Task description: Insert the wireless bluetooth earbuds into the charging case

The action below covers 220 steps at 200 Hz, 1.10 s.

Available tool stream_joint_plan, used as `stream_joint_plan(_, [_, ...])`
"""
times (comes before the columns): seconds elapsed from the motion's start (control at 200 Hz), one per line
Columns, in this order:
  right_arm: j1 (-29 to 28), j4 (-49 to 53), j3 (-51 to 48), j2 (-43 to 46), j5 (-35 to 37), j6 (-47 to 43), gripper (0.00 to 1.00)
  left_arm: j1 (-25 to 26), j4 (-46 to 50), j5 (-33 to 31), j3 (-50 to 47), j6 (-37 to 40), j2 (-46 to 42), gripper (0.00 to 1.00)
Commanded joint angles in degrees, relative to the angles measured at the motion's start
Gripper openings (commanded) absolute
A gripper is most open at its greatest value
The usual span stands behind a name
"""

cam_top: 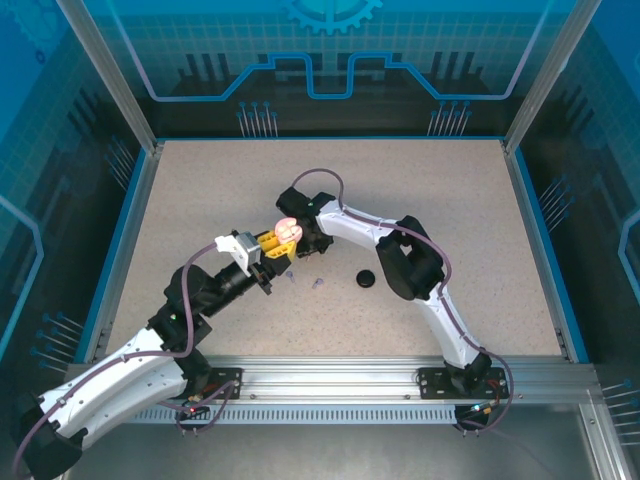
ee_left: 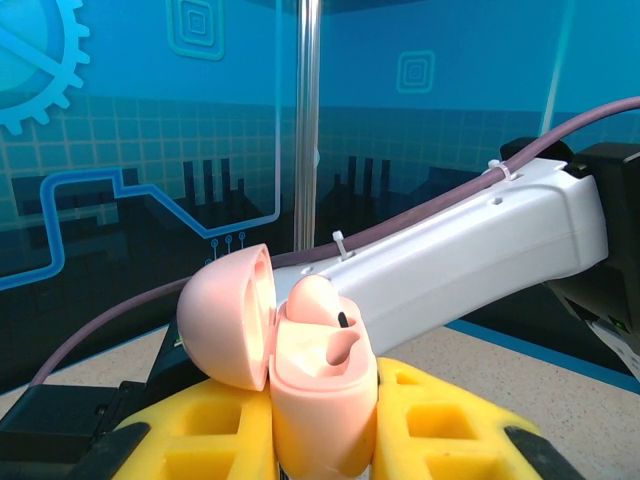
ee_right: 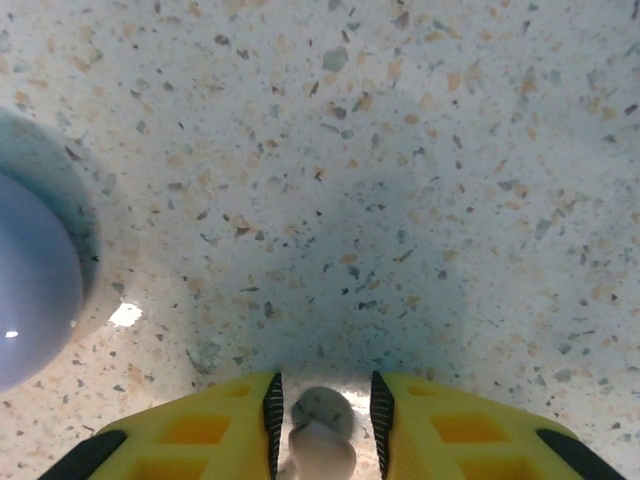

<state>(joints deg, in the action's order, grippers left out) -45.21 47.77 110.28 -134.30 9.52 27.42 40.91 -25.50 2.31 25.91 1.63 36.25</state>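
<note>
Left gripper, yellow fingers closed firmly on the open pink charging case; right gripper just beside the case.

The case stands upright between the left fingers, raised above the table, its lid swung back to the left of its body. One seated pink earbud shows in the case's body. The right gripper points down just to the right of the case, its jaws part open around a second pink earbud on the table. Two lilac earbuds lie on the table nearward of the case, and a black disc lies to its right. A lilac rounded object rests on the table left of the right gripper.
</note>
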Motion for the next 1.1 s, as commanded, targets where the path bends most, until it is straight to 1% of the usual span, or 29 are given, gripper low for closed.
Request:
stream_joint_plan(0.0, [0.1, 1.6, 0.7, -2.0, 0.5, 0.9, 0.32, 0.4, -0.7, -0.9, 0.9, 0.7, -1.0, 0.08])
stream_joint_plan(0.17, [-0.2, 2.7, 0.0, -1.5, 1.1, 0.4, 0.33, 0.3, -0.6, -1.1, 0.9, 0.7, -1.1, 0.08])
stream_joint_plan(0.35, [-0.4, 2.8, -2.6, 0.7, 1.8, -0.1, 0.33, 0.4, -0.7, -1.1, 0.9, 0.8, -1.0, 0.08])
stream_joint_plan(0.37, [-0.3, 2.8, -2.9, 2.2, 1.8, -0.1, 0.33, 0.3, -0.8, -1.1, 0.9, 0.7, -1.0, 0.08])
stream_joint_plan(0.88, [-0.6, 0.8, -10.0, 7.6, 0.0, -0.6, 0.36, 0.3, -1.0, -1.1, 1.2, 0.5, -0.5, 0.08])
stream_joint_plan(1.096, [-0.4, 0.8, -7.2, 7.3, -1.8, -2.8, 0.36, 0.4, -1.2, -0.8, 1.5, 0.5, 0.3, 0.08])
